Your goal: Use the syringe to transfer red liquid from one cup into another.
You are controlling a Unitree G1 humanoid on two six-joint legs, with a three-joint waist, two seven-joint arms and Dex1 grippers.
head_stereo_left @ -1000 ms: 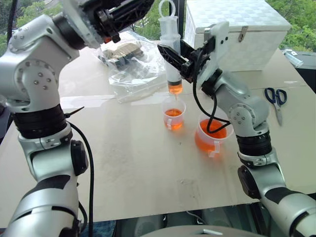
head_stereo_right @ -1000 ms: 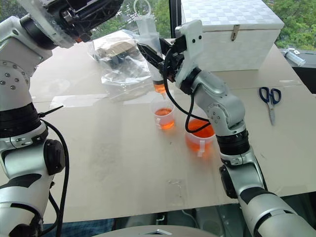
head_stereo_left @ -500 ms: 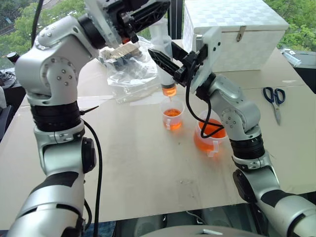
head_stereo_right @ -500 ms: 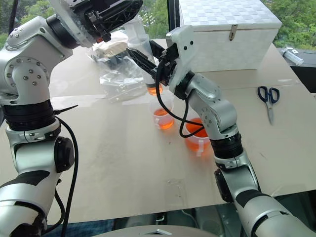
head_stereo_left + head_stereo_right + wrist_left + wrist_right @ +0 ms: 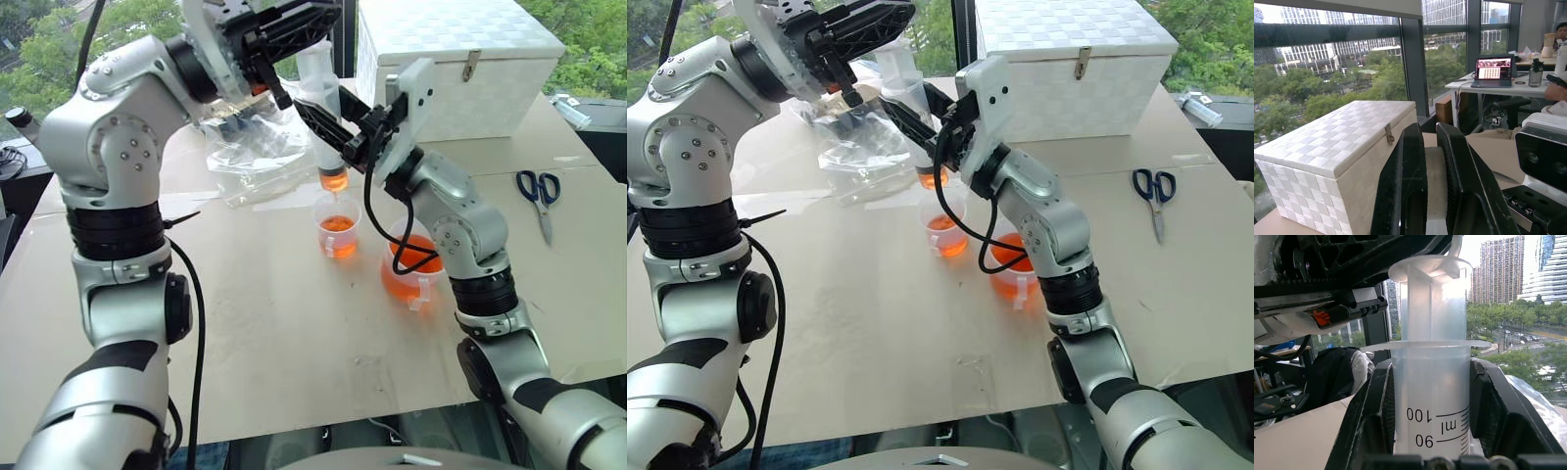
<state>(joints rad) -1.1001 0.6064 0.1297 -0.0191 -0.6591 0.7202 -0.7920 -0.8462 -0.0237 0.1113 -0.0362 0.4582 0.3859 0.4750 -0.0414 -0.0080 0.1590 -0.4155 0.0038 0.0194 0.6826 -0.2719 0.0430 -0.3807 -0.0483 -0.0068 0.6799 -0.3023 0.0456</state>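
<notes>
Cardboard-covered table (image 5: 245,323), windows behind. Right gripper (image 5: 328,122) clamps the syringe (image 5: 328,127) upright at upper centre, tip over the small cup (image 5: 337,227); beaker (image 5: 411,274) just right. Left gripper (image 5: 304,20) clenched on the plunger's ring handle.

Syringe (image 5: 1432,401) barrel printed "100", "90", "ml" beside graduation marks.

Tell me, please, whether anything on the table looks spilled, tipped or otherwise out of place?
Nothing stands out: the small cup and the beaker stand upright holding red liquid, with no spill visible on the table.
</notes>
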